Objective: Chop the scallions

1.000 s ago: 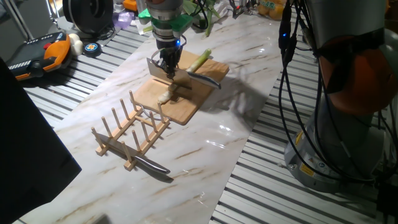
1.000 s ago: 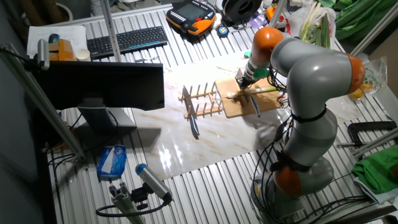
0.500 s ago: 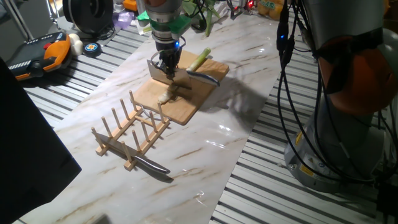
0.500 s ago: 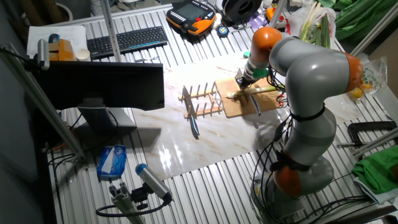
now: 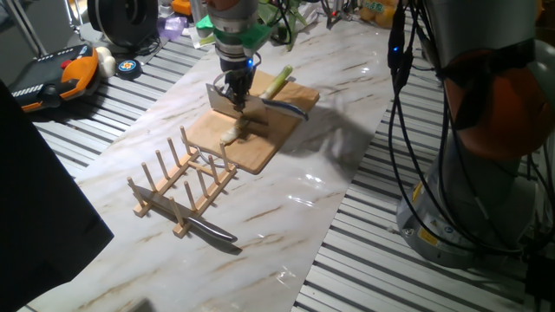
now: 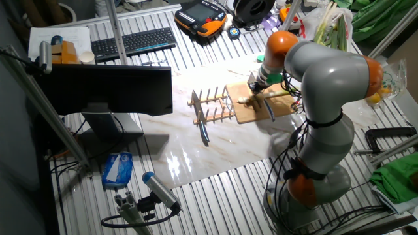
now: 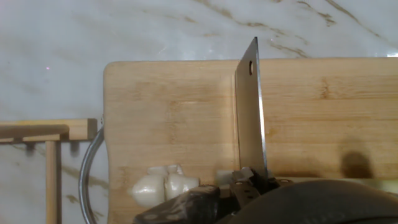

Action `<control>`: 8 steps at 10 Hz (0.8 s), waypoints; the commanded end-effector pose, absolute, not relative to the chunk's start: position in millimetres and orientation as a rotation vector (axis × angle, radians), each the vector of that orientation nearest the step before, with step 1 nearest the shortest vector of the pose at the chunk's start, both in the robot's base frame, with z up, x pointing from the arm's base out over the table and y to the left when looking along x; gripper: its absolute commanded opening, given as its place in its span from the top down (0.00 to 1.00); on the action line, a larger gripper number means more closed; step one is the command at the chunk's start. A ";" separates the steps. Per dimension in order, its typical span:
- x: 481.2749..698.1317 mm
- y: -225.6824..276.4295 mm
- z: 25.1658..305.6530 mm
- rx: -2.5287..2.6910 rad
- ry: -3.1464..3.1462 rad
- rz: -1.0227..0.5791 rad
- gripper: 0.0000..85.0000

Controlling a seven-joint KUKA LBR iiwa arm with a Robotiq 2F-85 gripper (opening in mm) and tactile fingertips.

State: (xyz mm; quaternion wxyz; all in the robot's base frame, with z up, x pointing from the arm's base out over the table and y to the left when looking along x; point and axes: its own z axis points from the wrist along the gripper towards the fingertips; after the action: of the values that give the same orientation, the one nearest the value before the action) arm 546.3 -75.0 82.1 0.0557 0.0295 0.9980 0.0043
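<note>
The scallion (image 5: 276, 85) is a slim stalk lying across the wooden cutting board (image 5: 255, 146), white end (image 5: 230, 134) toward the rack and green end toward the back. My gripper (image 5: 233, 89) is shut on the top of a cleaver's blade, which hangs just over the stalk's white part. In the hand view the blade (image 7: 250, 115) runs edge-on across the board (image 7: 174, 112). White scallion pieces (image 7: 160, 185) lie just left of it. In the other fixed view my gripper (image 6: 256, 83) is over the stalk (image 6: 262, 97).
The cleaver's handle sticks out over the board. A wooden dish rack (image 5: 184, 184) stands in front of the board, with a dark-handled knife (image 5: 213, 231) beside it. Clutter, an orange pendant (image 5: 61, 74) and leafy greens (image 6: 330, 26) lie beyond the marble top.
My gripper and the cleaver have shifted only slightly over the stalk. The scallion and the board lie as before.
</note>
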 end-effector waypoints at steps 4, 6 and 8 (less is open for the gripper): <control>544.7 -72.1 83.1 0.051 3.016 -0.015 0.99; 538.5 -68.6 82.2 0.052 3.047 -0.025 0.99; 531.8 -68.5 70.6 0.047 3.061 -0.026 0.99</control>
State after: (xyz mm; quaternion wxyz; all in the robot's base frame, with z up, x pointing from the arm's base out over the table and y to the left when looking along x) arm 533.7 -68.4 72.9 0.0412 0.0150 0.9990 -0.0083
